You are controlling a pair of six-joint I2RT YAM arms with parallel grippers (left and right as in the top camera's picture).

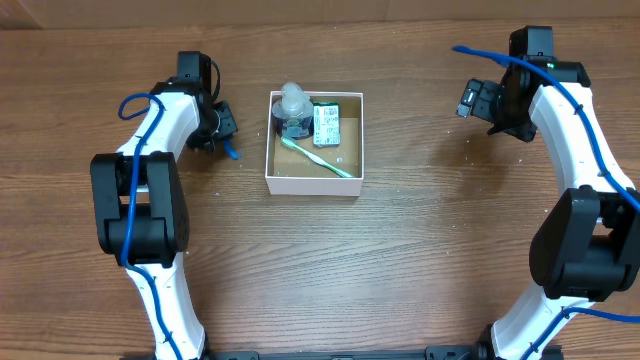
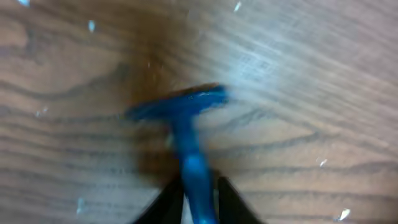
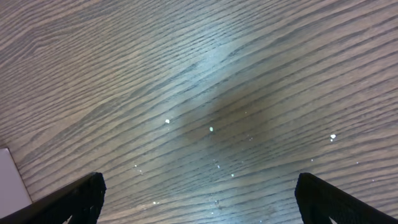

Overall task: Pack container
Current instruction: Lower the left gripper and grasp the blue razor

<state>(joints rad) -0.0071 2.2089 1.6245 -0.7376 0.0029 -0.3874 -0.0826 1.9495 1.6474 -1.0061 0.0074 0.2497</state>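
The container (image 1: 312, 184), a square white-walled box with a brown floor, sits at the table's middle back. Inside lie a clear bottle (image 1: 294, 108), a green-and-white packet (image 1: 325, 125) and a green toothbrush (image 1: 318, 158). My left gripper (image 1: 222, 135) is left of the box, low at the table, shut on a blue razor (image 2: 186, 134); its T-shaped head points away from the jaws, and the view is blurred. The razor's blue tip shows beside the gripper in the overhead view (image 1: 232, 152). My right gripper (image 1: 468, 100) is open and empty, right of the box, over bare wood (image 3: 199, 205).
The wooden table (image 1: 400, 260) spreads around the box. A white corner of the box (image 3: 11, 180) shows at the left edge of the right wrist view. Small white specks lie on the wood under the right gripper.
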